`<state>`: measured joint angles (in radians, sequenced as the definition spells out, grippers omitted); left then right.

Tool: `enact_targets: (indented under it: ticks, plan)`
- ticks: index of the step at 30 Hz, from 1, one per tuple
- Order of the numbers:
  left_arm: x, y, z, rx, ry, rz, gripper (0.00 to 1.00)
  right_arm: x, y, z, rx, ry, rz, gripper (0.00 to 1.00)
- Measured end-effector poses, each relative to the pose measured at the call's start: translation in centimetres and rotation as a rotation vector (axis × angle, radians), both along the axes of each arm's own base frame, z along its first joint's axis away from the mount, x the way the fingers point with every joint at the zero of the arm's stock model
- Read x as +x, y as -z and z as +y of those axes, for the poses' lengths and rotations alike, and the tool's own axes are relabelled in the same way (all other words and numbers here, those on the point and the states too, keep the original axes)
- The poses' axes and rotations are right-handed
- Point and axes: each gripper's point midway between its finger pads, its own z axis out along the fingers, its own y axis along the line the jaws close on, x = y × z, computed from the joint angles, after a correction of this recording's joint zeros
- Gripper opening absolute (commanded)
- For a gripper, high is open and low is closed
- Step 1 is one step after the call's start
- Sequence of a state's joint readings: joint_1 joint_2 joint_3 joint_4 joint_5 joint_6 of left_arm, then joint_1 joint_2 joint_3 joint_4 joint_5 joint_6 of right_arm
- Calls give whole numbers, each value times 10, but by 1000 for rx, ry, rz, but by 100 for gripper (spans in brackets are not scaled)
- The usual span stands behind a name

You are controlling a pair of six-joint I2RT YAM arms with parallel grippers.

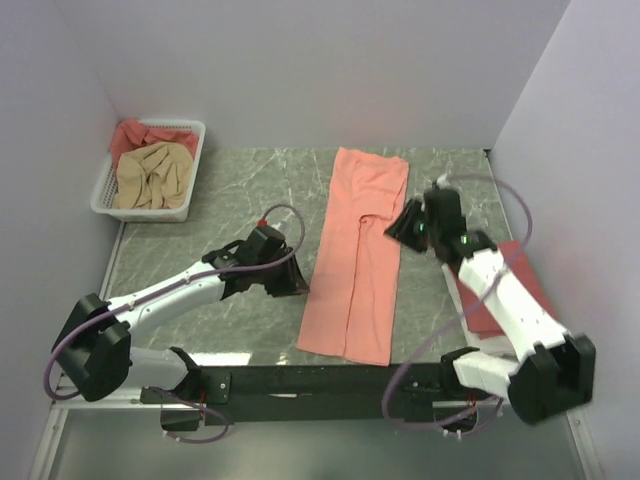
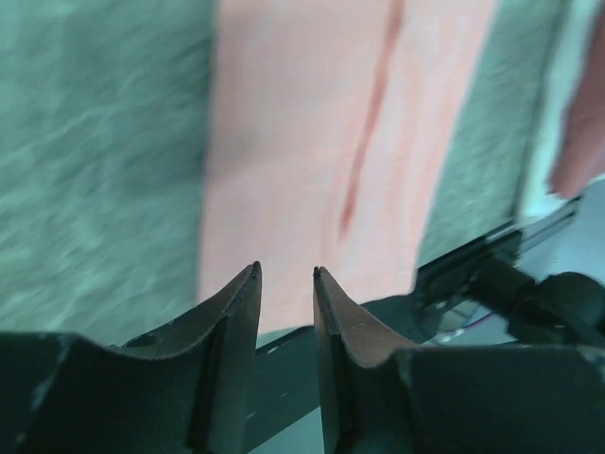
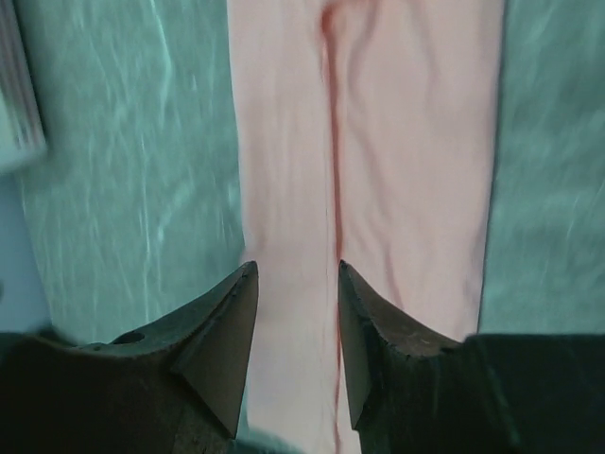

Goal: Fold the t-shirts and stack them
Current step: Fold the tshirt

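The pink t-shirt (image 1: pixel 355 270) is laid as a long strip on the table (image 1: pixel 240 190). The left gripper (image 1: pixel 292 283), at its 8 o'clock, and the right gripper (image 1: pixel 403 224), at 2 o'clock, are spread, with nothing pinched. The 2 corners at 6 o'clock should be gripped evenly and folded toward 12 o'clock.

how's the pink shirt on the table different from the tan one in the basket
The salmon-pink shirt lies flat, folded into a long strip; the tan shirt is crumpled in a heap. The salmon-pink shirt rests on the table in the middle; the tan shirt sits in the white basket at the far left. Both are plain cloth.
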<state>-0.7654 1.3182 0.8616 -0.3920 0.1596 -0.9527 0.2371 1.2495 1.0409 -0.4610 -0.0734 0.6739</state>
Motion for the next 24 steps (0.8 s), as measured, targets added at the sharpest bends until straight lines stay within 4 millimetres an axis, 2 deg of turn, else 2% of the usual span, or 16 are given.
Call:
enact_targets:
  ticks: [1, 4, 7, 12, 19, 24]
  plan:
    - [-1, 5, 7, 11, -8, 7, 35, -26, 11, 9, 14, -30, 18, 47]
    - [-15, 21, 19, 42, 10, 49, 35, -80, 42, 16, 52, -73, 88, 47]
    - [-27, 35, 24, 63, 27, 88, 35, -110, 60, 10, 62, -71, 140, 47]
    - [-35, 43, 33, 89, 32, 102, 35, -139, 75, 8, 86, -87, 175, 46]
    - [-41, 50, 40, 100, 34, 102, 31, -179, 122, 10, 109, -123, 320, 43]
    - [-50, 62, 45, 111, 53, 133, 30, -199, 141, 8, 119, -130, 393, 43]
